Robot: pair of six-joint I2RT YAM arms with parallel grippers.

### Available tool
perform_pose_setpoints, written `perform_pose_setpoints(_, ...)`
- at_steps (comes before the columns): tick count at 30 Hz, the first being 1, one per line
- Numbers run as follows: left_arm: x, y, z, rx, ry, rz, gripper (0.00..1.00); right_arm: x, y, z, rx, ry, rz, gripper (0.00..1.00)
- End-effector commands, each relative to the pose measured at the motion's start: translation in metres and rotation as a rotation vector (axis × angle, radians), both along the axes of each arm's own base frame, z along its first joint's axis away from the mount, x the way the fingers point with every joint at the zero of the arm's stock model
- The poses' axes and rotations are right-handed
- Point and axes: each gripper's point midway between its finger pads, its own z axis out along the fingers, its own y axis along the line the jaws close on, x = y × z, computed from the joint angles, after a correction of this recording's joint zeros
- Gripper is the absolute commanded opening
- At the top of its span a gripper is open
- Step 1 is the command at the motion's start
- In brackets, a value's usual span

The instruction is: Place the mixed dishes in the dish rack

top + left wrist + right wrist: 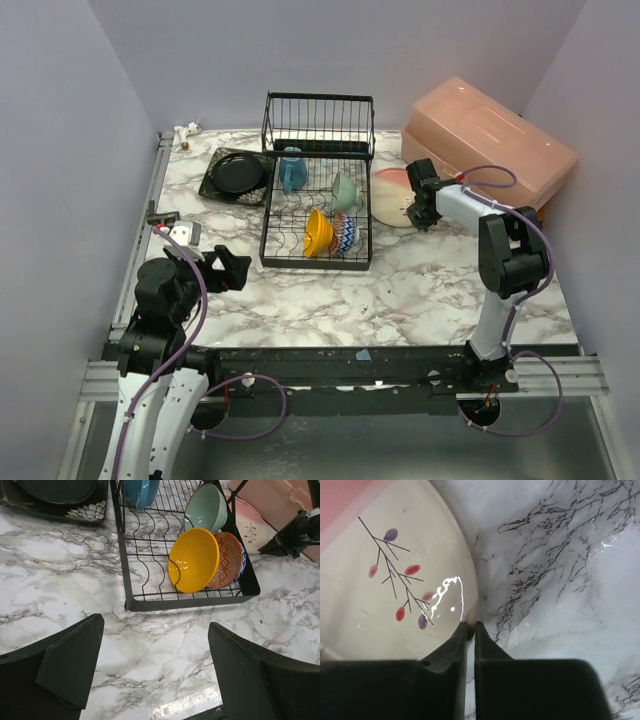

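Observation:
The black wire dish rack (315,264) holds the blue-handled mug (291,168), the mint-green bowl (344,189), the yellow bowl (318,231) and the small red-patterned bowl (345,233), all on edge. To the rack's right the beige-pink plate (395,580), painted with a berry sprig, lies on the marble. My right gripper (471,627) is shut on its rim, one finger over the plate and one outside. The black round plate (238,173) rests on the black square plate (214,187) left of the rack. My left gripper (155,660) hangs open and empty over bare marble near the rack's front corner.
A big pink plastic box (490,140) stands at the back right, just behind the right arm. Grey walls close in the table on three sides. The rack's tall rear basket (318,125) stands at the back.

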Motion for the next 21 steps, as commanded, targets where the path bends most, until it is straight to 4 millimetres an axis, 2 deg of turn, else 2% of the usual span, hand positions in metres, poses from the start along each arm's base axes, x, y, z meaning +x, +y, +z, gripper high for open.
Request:
perform_pose_setpoints(1,0.001,0.002,0.002,0.004,-0.023,0.008,0.9,-0.041,-0.016,-0.026,-0.031,0.113,-0.073,0.03)
perform_pose_setpoints(2,0.001,0.002,0.003,0.004,-0.024,0.009,0.9,-0.044,-0.017,-0.023,-0.032,0.108,-0.079,0.0)
perform_pose_setpoints(13,-0.003,-0.01,0.008,-0.013,-0.041,-0.063,0.9,-0.092,-0.027,0.001,-0.011,0.105,-0.077,0.0)
perform_pose_setpoints(17,-0.009,-0.028,0.018,-0.051,-0.097,-0.172,0.9,-0.108,-0.028,0.009,0.011,0.081,-0.069,0.0)
perform_pose_setpoints(21,-0.027,-0.064,0.034,-0.112,-0.17,-0.415,0.91,-0.116,-0.029,0.024,0.028,0.045,-0.053,0.0)
